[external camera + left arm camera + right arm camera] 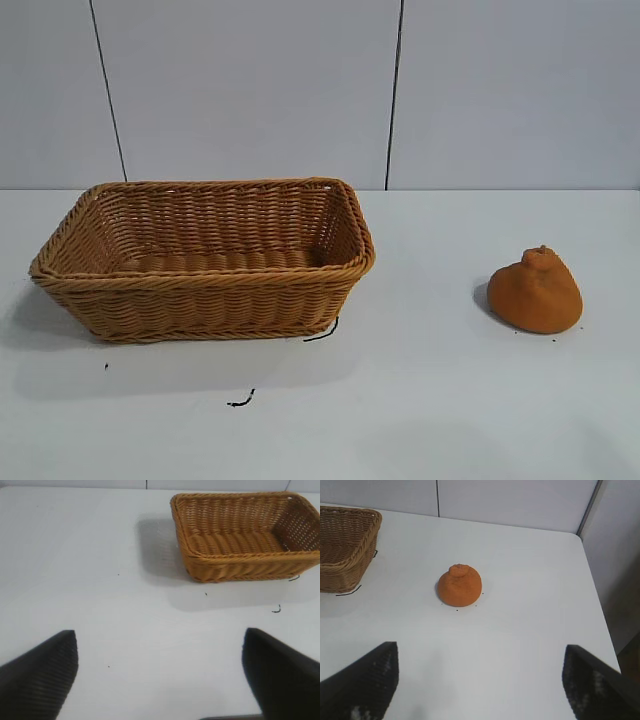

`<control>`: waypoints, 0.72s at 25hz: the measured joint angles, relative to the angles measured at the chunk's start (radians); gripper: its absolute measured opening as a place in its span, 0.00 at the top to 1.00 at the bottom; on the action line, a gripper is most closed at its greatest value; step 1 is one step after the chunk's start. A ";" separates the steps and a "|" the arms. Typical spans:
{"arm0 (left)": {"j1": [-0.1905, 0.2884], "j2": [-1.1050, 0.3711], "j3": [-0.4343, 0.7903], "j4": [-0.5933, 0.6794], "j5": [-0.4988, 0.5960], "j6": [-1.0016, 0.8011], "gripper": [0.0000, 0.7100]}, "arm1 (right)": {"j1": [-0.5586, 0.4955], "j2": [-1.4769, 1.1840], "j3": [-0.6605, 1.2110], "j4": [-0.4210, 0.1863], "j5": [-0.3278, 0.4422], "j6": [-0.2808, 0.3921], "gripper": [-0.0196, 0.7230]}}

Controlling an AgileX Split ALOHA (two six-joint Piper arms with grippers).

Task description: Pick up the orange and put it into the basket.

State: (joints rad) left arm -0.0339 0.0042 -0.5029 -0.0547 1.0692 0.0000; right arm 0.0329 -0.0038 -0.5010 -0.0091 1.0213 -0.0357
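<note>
The orange (536,292), a matte orange-brown lumpy dome with a small knob on top, sits on the white table at the right. It also shows in the right wrist view (460,585). The tan woven basket (205,285) stands empty at the left, also in the left wrist view (245,560) and partly in the right wrist view (342,550). My right gripper (481,652) is open and empty, well short of the orange. My left gripper (160,640) is open and empty over bare table, away from the basket. Neither gripper shows in the exterior view.
A short black thread (322,331) lies at the basket's near right corner and another (240,401) on the table in front. The table's right edge (600,605) runs close to a grey wall panel. A grey panelled wall stands behind the table.
</note>
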 joint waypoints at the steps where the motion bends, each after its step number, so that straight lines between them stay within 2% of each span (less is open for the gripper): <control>1: 0.000 0.000 0.000 0.000 0.000 0.000 0.10 | 0.000 0.000 0.000 0.000 0.000 0.000 0.12; 9: 0.000 0.000 0.000 0.000 0.000 0.000 0.10 | 0.000 0.049 -0.013 -0.011 0.003 0.000 0.12; 14: 0.000 0.000 0.000 0.000 0.000 0.000 0.10 | 0.000 0.349 -0.084 -0.016 0.013 0.027 0.12; 18: 0.000 0.000 0.000 0.000 0.000 0.000 0.10 | 0.000 0.658 -0.209 -0.018 0.036 0.064 0.12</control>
State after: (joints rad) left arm -0.0339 0.0042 -0.5029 -0.0547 1.0692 0.0000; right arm 0.0329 0.6540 -0.7096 -0.0273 1.0569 0.0282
